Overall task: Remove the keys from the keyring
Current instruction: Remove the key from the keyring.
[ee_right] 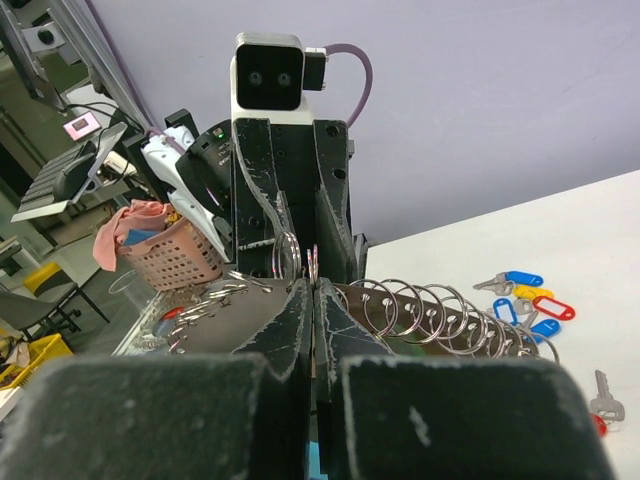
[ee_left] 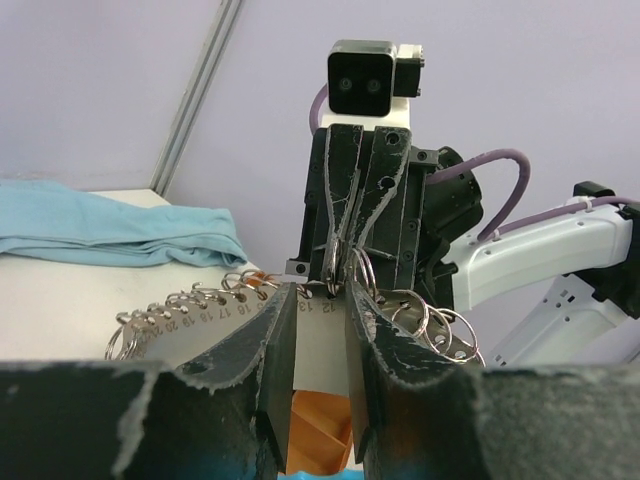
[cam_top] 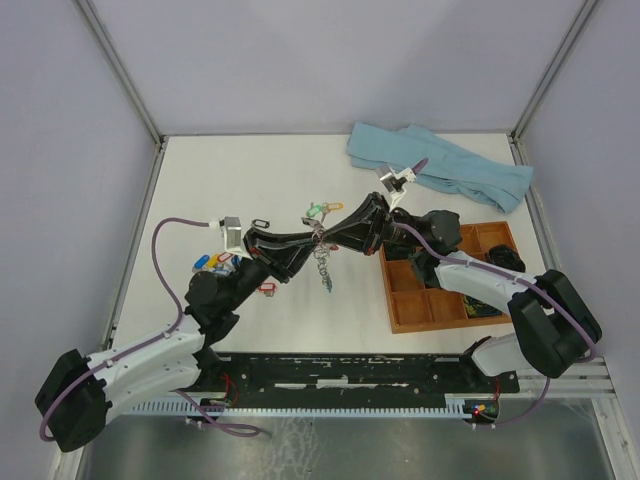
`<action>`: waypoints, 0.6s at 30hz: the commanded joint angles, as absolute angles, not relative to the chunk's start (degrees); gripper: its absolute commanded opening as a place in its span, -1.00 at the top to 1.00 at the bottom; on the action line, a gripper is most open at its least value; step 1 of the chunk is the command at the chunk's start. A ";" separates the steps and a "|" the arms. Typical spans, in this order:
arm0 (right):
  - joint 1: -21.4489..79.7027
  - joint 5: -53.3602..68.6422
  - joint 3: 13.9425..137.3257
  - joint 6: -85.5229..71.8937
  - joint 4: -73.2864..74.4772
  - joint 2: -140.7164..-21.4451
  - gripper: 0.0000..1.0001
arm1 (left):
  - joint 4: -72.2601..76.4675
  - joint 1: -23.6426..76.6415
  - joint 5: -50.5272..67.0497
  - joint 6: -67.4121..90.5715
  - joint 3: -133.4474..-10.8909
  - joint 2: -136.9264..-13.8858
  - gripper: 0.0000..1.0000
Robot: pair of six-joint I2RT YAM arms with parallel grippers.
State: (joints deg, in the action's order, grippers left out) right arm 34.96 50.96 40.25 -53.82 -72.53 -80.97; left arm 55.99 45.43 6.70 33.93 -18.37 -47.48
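Observation:
The keyring (cam_top: 325, 266) hangs above the table between both grippers, a silvery numbered strip (ee_left: 200, 318) lined with split rings (ee_right: 440, 318). My right gripper (cam_top: 330, 231) is shut, pinching a ring at the strip's edge (ee_right: 314, 288). My left gripper (cam_top: 316, 239) faces it with its fingers a little apart (ee_left: 320, 296), the strip showing in the gap. I cannot tell whether those fingers touch it. Loose keys lie on the table: green and yellow tags (cam_top: 318, 210), blue and yellow tags (cam_top: 206, 262), a red tag (cam_top: 267, 289).
An orange compartment tray (cam_top: 400, 312) sits at the right, under the right arm. A light-blue cloth (cam_top: 440, 165) lies at the back right. A small black tag frame (cam_top: 262, 222) rests near the left arm's wrist.

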 commanded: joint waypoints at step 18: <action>35.07 50.22 40.60 -54.84 -79.19 -79.62 0.99 | 67.50 45.44 8.76 38.50 -20.12 -51.32 0.38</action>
